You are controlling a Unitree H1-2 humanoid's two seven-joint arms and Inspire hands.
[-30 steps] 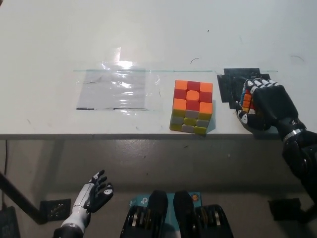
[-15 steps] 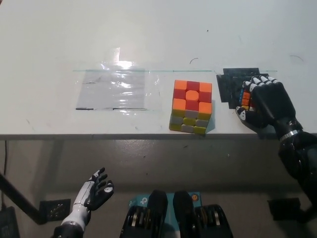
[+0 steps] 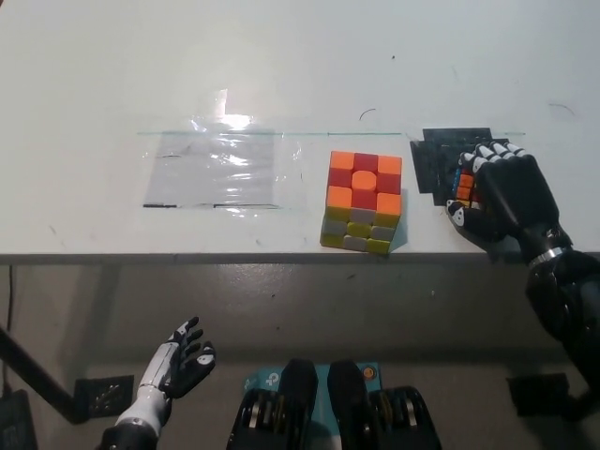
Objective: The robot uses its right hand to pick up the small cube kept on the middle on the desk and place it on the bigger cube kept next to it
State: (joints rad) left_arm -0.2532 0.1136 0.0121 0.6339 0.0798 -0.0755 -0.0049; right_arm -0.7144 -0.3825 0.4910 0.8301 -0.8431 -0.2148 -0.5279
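One camera only, set high on the robot's head and looking steeply down. It faces the white table (image 3: 300,66), whose near edge runs straight across the middle of the view. Above that edge lies the tabletop, filling the upper half; below it, the floor (image 3: 394,309) under the table shows.

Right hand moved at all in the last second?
Yes, slightly. The right hand, shut on the small cube, shifted up and to the left relative to the black mat under it.
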